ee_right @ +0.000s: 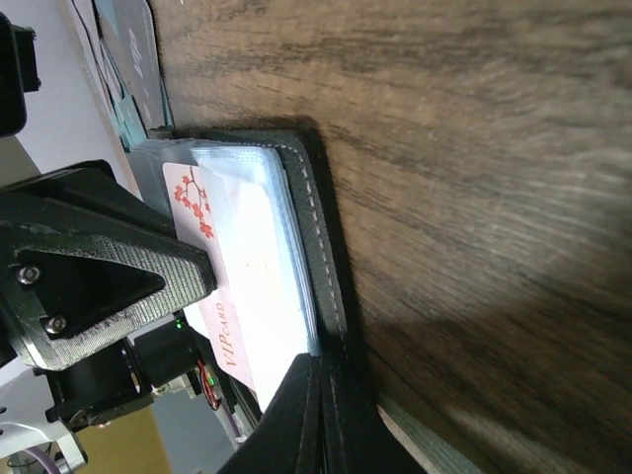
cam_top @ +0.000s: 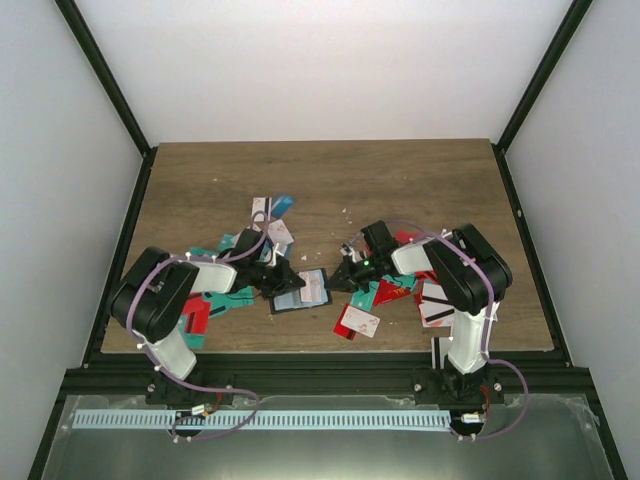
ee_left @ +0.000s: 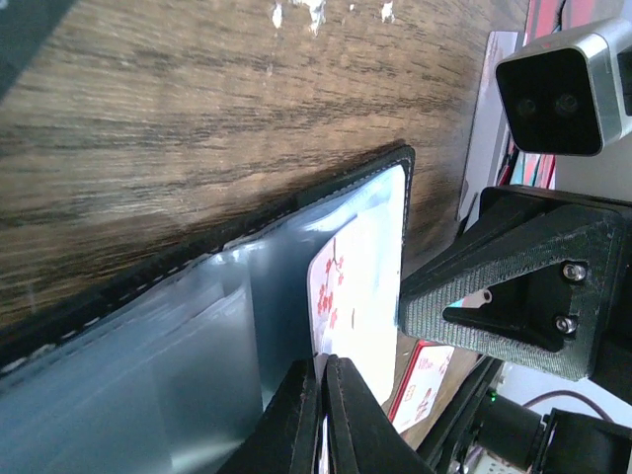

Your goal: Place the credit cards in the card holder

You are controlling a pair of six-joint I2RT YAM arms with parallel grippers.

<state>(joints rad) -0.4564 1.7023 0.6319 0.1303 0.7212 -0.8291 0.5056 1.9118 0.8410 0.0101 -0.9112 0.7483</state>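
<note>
Now both claws are closed. The left claw [ee_left: 319, 380] has its jaws together, tips down on the clear sleeves of the holder [ee_left: 296, 209]. Whether a film of sleeve is nipped between them I cannot tell. The right claw [ee_right: 318, 380] points in from 3 o'clock, jaws likewise together, tips at the holder's stitched black rim, with nothing visibly held.

Between the two lies a card [ee_left: 360, 286], white with red blossoms, flat on the sleeves toward the holder's 3 o'clock end. Its long axis runs roughly 12 to 6.

The holder lies open on the table [ee_left: 197, 99], near the middle of the front edge, and its long side runs roughly 9 to 3. Loose cards [cam_top: 357, 321] lie around 10 o'clock and from 3 to 5.

The step in hand looks like seating this card in a sleeve. The next move probably calls for one claw to pin the holder while the other slides the card low along its long axis.
</note>
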